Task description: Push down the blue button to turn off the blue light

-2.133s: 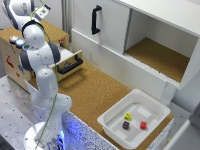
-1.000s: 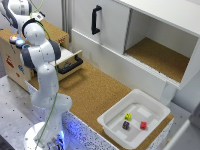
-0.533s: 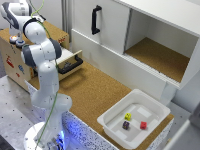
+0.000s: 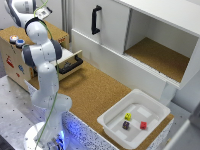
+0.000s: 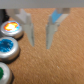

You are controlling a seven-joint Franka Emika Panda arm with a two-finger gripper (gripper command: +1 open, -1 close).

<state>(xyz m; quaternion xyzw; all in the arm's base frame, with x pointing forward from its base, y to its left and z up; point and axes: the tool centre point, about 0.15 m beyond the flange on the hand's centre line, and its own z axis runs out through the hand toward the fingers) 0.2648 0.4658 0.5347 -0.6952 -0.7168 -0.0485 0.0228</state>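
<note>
At the upper left of the exterior view, the small round blue button with its pale silvery rim [image 4: 20, 43] sits on top of a wooden box [image 4: 15, 62], just beside a similar red-orange capped button [image 4: 13, 38]; the white jointed arm [image 4: 42, 55] rises in front of the box and hides its own tip there. In the wrist view the blue button [image 5: 7, 47] shows glossy and domed at the left edge, with the lit orange button [image 5: 11, 27] beside it and a green-capped one [image 5: 3, 74] near it. The translucent, flat-fingered pincer [image 5: 40, 34] hangs with fingers apart and empty over bare cork, off to the side of the buttons. This looks like the retreat step: the pincer has already pressed the blue cap and moved away.
</note>
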